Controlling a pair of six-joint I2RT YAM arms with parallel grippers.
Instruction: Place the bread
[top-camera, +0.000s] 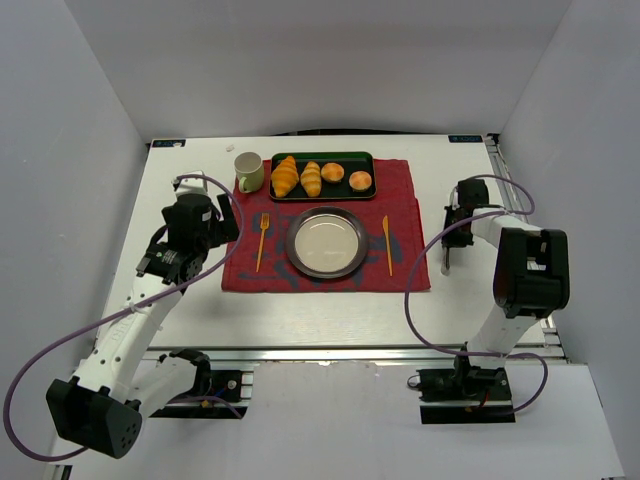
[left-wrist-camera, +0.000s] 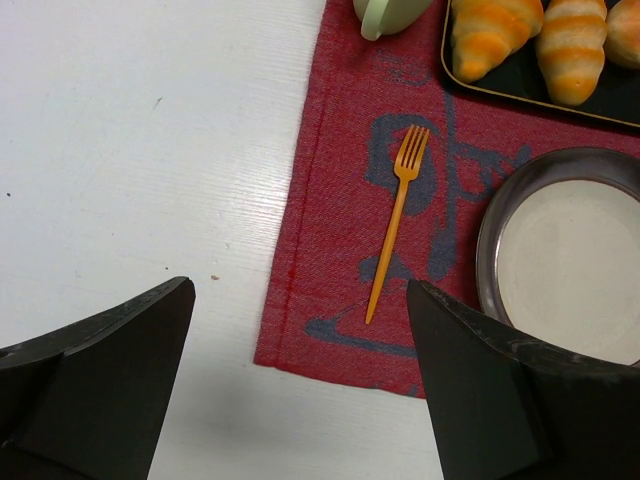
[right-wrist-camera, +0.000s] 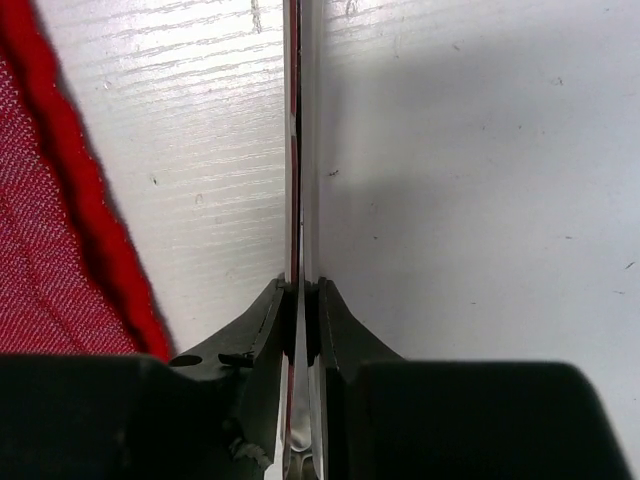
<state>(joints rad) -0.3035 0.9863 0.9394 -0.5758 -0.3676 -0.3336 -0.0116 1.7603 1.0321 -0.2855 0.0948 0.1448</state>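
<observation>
**View from above, read left to right.** My left pincer (left-wrist-camera: 300, 290) hangs over the left edge of the red woven cloth (top-camera: 410, 200), its jaws standing wide apart with nothing between them. Below it lies the slim orange plastic fork (left-wrist-camera: 395, 225). Beyond that stands the pale green mug (top-camera: 249, 171), just beside the black rectangular tray with a gold rim (top-camera: 372, 160).

On the tray, in order, are the wider golden croissant (top-camera: 285, 176), the bread (top-camera: 311, 178), a slim ridged golden-orange roll lying close beside it, and two small round buns (top-camera: 332, 172). The bread has not been picked up.

The round metal plate (top-camera: 292, 243) sits on the cloth in front of the tray, between the fork and the orange plastic knife (top-camera: 387, 245).

On the far right, my right pincer (top-camera: 447, 260) is closing on a pair of metal tongs, low over the white counter (top-camera: 330, 310) beside the cloth.

**Step in hand (judged):** gripping the metal tongs with the right pincer. I would then use the tongs for the bread. They should come down from above with one arm in the narrow gap beside the wider croissant, and close across the bread's short width at mid-length. Then I would lift clear of the tray rim before moving to the plate, the likely resting place.
</observation>
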